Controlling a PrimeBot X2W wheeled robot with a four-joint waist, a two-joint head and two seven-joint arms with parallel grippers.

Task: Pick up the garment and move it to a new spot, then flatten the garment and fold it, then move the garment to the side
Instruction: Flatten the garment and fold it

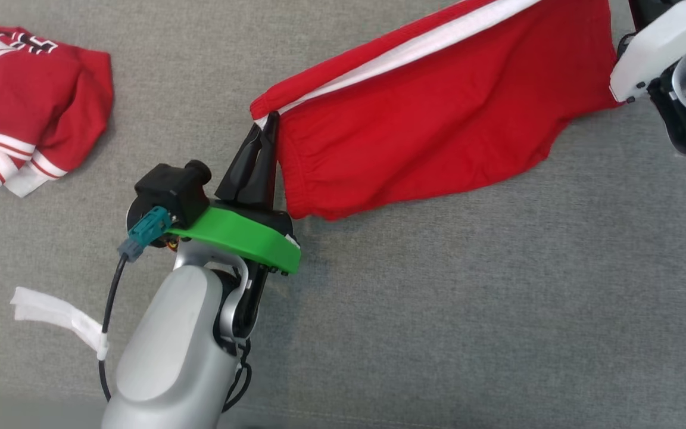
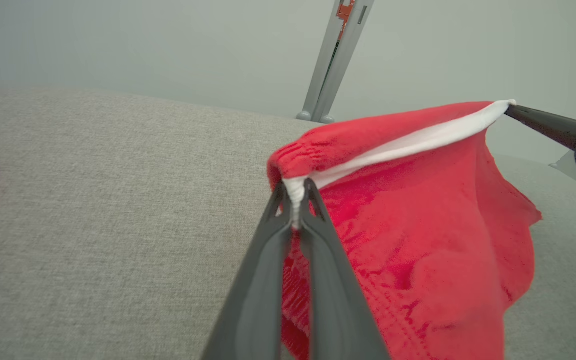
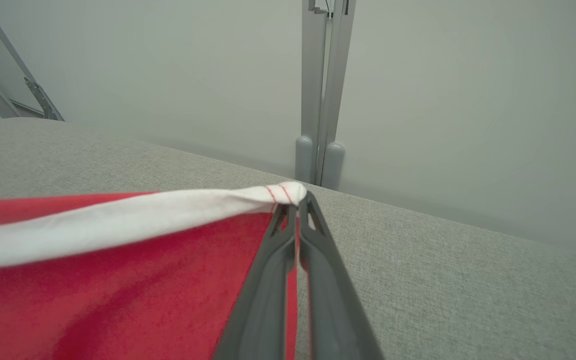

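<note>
The garment [image 1: 438, 113] is a pair of red shorts with a white side stripe, stretched in the air between both arms above the grey surface. My left gripper [image 1: 265, 122] is shut on its waistband corner; in the left wrist view the gripper [image 2: 295, 200] pinches the white stripe end of the garment [image 2: 418, 240]. My right gripper [image 3: 295, 205] is shut on the other end of the white stripe of the garment [image 3: 118, 270]. The right gripper's fingers [image 2: 543, 122] also show at the far right of the left wrist view.
A second red and white garment [image 1: 27, 107] lies crumpled at the far left of the grey fabric surface [image 1: 438, 310]. A white strip [image 1: 57, 316] lies near the left arm. Grey metal posts [image 3: 318, 100] stand behind the surface's far edge.
</note>
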